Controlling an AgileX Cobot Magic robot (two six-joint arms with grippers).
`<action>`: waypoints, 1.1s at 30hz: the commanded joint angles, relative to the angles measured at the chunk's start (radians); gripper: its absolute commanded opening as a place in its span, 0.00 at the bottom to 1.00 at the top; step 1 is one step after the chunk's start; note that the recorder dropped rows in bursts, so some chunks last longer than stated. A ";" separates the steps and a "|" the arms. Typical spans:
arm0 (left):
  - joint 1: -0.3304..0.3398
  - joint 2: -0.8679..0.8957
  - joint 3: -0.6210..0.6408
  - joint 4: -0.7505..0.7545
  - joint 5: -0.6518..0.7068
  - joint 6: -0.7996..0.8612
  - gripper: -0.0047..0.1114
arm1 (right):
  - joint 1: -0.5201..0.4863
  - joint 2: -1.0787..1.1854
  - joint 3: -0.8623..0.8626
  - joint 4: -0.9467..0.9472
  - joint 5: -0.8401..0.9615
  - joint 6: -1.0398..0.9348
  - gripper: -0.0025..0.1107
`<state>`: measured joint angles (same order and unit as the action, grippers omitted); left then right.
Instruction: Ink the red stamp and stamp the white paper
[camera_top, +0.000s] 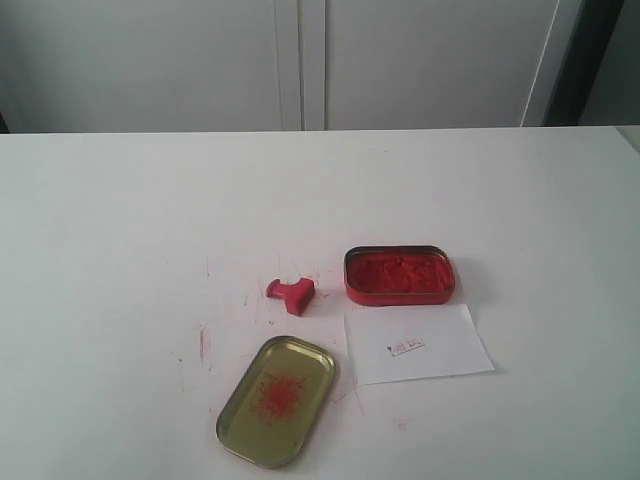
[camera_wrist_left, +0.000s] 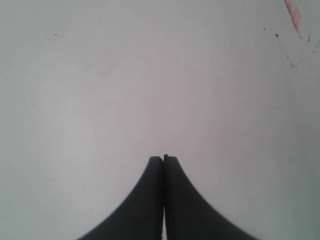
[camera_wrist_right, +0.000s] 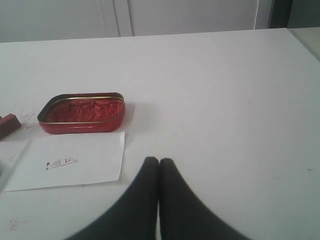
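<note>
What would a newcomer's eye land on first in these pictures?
The open red ink tin, near the middle of the white table, draws the eye first, with the red stamp tipped on its side just left of it. The white paper lies in front of the tin and bears a small red print. A gold lid smeared with red sits nearer the camera on the left.

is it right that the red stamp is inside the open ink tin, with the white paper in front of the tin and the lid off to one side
Not inside: the red stamp lies on the table beside the open ink tin, apart from it, as the exterior view shows. The white paper is in front of the tin, the lid off to one side.
</note>
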<state>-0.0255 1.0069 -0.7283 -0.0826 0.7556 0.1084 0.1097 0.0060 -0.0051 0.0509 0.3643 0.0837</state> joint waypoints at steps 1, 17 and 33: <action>0.003 -0.009 0.007 -0.001 0.018 0.002 0.04 | 0.004 -0.006 0.005 0.001 -0.014 0.000 0.02; 0.003 -0.225 0.031 0.009 -0.029 0.000 0.04 | 0.004 -0.006 0.005 0.001 -0.014 0.000 0.02; 0.073 -0.508 0.289 -0.001 -0.160 -0.003 0.04 | 0.004 -0.006 0.005 0.002 -0.014 0.000 0.02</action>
<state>0.0333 0.5510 -0.4715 -0.0785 0.5947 0.1101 0.1097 0.0060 -0.0051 0.0509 0.3643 0.0837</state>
